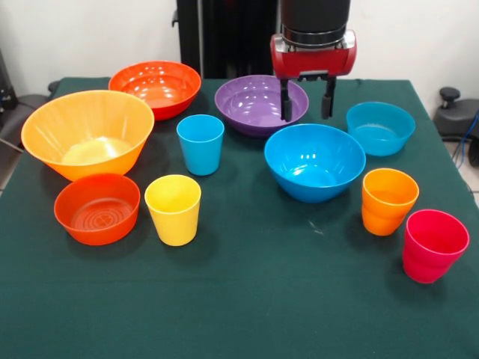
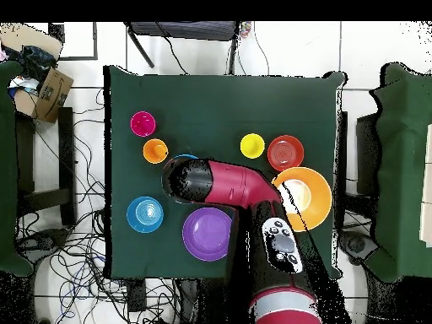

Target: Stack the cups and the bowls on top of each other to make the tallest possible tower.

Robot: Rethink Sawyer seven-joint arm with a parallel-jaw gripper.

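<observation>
While nothing is stacked yet and every cup and bowl sits singly on the green table (image 1: pixel 247 299), the gripper (image 1: pixel 307 112) hangs in the upper middle of the front view, jaws apart and empty. Its tips are above the large blue bowl (image 1: pixel 314 161), which lies just below and slightly right of them in the frame. That bowl looks the likelier first target. Being round, it offers no preferred axis; the jaws would probably need to straddle its rim rather than span it.
</observation>
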